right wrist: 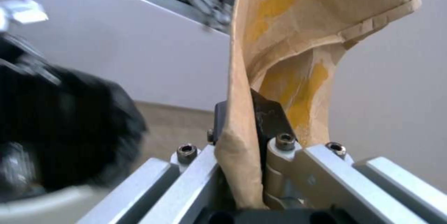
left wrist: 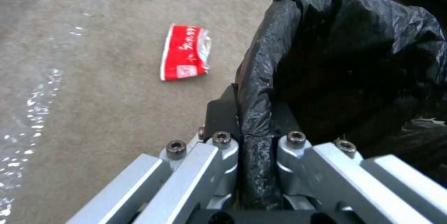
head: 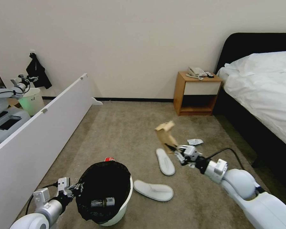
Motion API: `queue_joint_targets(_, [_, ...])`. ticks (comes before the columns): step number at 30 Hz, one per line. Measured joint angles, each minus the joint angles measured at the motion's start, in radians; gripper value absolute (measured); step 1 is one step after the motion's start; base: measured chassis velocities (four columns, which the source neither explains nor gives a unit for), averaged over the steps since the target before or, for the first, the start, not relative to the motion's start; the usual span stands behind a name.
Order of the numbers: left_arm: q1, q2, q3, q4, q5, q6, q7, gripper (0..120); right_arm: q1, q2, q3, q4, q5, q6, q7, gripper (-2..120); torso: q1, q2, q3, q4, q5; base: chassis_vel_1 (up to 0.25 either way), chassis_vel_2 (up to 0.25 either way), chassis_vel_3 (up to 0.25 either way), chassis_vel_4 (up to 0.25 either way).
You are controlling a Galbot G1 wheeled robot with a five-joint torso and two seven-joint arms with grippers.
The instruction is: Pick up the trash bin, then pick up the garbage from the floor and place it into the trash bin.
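Trash bin (head: 124,203): lower left of frame, rim clamped by left gripper (head: 75,188) fingers.
Tan paper bag (head: 164,133): mid-frame, aloft, pinched by right gripper (head: 176,152) fingers.

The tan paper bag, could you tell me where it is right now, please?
The tan paper bag is clamped in the right pincer, lifted above the slippers, right of the trash bin.
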Motion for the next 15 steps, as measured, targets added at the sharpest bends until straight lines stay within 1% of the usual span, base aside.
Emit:
queue_joint_targets(1, [-0.005,0.009,0.014,-0.002,0.001,0.001,-0.004,4,0.031,0.002,-0.035,0.0,0.01,0.011,-0.004,0,0.0,0.0,0.0,-0.0001,-0.0002,0.0,0.0,0.0,0.0])
queue_joint_targets(2, [-0.005,0.009,0.014,-0.002,0.001,0.001,-0.004,4,0.031,0.002,-0.035,0.0,0.01,0.011,-0.004,0,0.0,0.0,0.0,-0.0001,-0.0002,0.0,0.0,0.0,0.0])
queue_joint_targets(4, [-0.017,0.027,0.047,-0.007,-0.003,0.008,-0.013,4,0.111,0.014,-0.118,-0.004,0.03,0.027,-0.01,0,0.0,0.0,0.0,-0.0002,0.0002,0.0,0.0,0.0,0.0])
queue_joint_targets(5, [-0.017,0.027,0.047,-0.007,-0.003,0.008,-0.013,4,0.111,0.014,-0.118,-0.004,0.03,0.027,-0.01,0,0.0,0.0,0.0,-0.0002,0.0002,0.0,0.0,0.0,0.0])
queue_joint_targets(6, [-0.025,0.034,0.065,-0.008,-0.008,0.011,-0.019,4,0.159,0.023,-0.162,-0.004,0.043,0.029,-0.011,0,0.0,0.0,0.0,0.0003,-0.0007,0.0,0.0,0.0,0.0])
queue_joint_targets(7, [-0.03,0.039,0.08,-0.008,-0.01,0.011,-0.022,4,0.189,0.031,-0.204,-0.006,0.051,0.029,-0.011,0,0.0,0.0,0.0,0.0002,-0.0004,0.0,0.0,0.0,0.0])
queue_joint_targets(9, [-0.033,0.042,0.088,-0.008,-0.011,0.011,-0.023,4,0.206,0.037,-0.226,-0.009,0.054,0.029,-0.012,0,0.0,0.0,0.0,0.0001,0.0,0.0,0.0,0.0,0.0])
queue_joint_targets(10, [-0.038,0.048,0.105,-0.008,-0.014,0.012,-0.026,4,0.234,0.047,-0.266,-0.013,0.06,0.029,-0.014,0,0.0,0.0,0.0,0.0002,-0.0001,0.0,0.0,0.0,0.0])
queue_joint_targets(15, [-0.041,0.056,0.124,-0.008,-0.018,0.012,-0.028,4,0.256,0.059,-0.305,-0.021,0.064,0.029,-0.018,0,0.0,0.0,0.0,-0.0001,-0.0002,0.0,0.0,0.0,0.0])
